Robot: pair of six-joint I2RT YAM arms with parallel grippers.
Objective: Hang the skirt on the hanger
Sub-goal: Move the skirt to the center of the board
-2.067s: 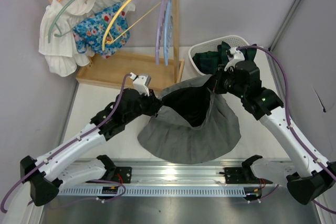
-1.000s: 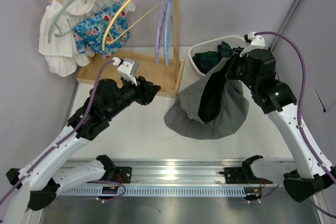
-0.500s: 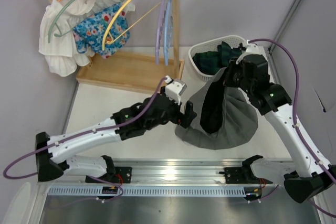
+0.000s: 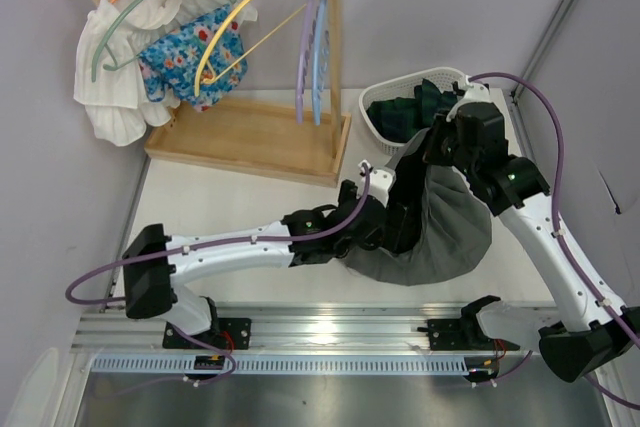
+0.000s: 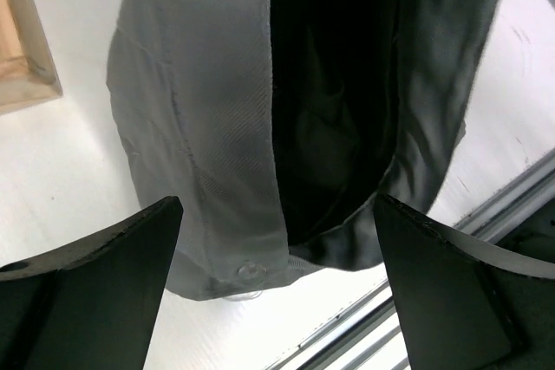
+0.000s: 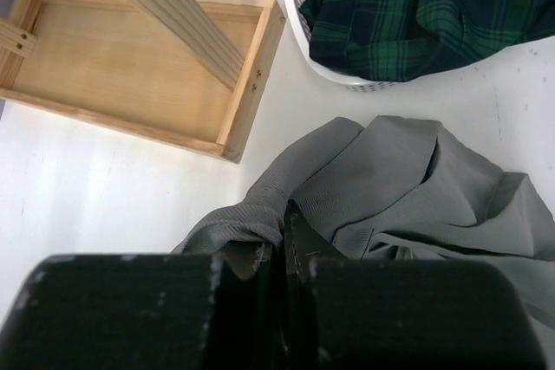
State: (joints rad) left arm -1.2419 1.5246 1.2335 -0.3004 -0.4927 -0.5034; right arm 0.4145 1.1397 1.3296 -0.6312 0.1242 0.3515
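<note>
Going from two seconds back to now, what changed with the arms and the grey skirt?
The left hand let go of the skirt, followed it to the right and now hovers open at the skirt's dark opening. The skirt, earlier spread between both hands, hangs bunched from the right hand, now nearer the basket. Unchanged: right hand shut on the skirt's edge; rack and basket in place.

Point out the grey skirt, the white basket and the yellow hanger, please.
grey skirt (image 4: 455, 232): top view, its lower right folds.
white basket (image 6: 297, 19): right wrist view, its left rim.
yellow hanger (image 4: 228, 25): top view, its curved left arm.
</note>
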